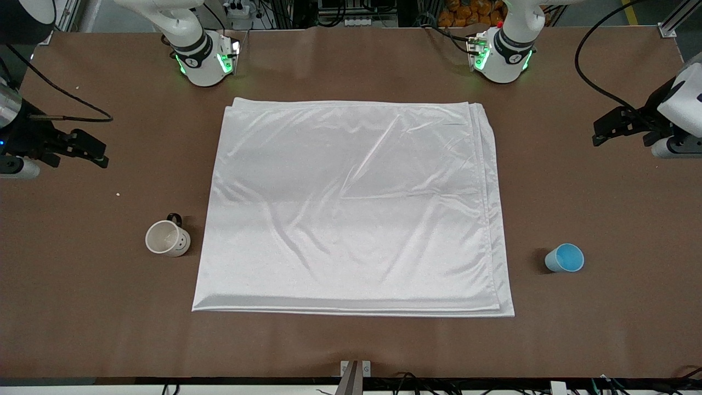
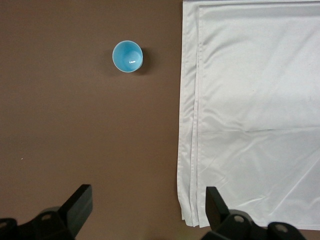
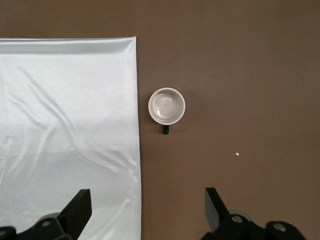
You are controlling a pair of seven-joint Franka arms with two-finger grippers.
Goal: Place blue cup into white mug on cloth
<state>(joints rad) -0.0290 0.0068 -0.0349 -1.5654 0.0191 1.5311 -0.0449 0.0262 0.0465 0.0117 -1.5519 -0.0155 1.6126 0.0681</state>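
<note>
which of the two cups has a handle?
The white mug, on bare table toward the right arm's end: small black handle. The blue cup has none.

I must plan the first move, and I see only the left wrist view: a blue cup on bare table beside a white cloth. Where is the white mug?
Observer: The white mug stands upright on the bare table, beside the cloth at the right arm's end, not on it.
Operator: Is anything inside the mug?
Observer: No, the right wrist view shows its inside empty.
Operator: Where is the right gripper?
Observer: The right gripper is open, high over the cloth's edge near the mug, holding nothing.
Operator: And where does the mug handle point?
Observer: Away from the front camera, toward the robots' bases.
</note>
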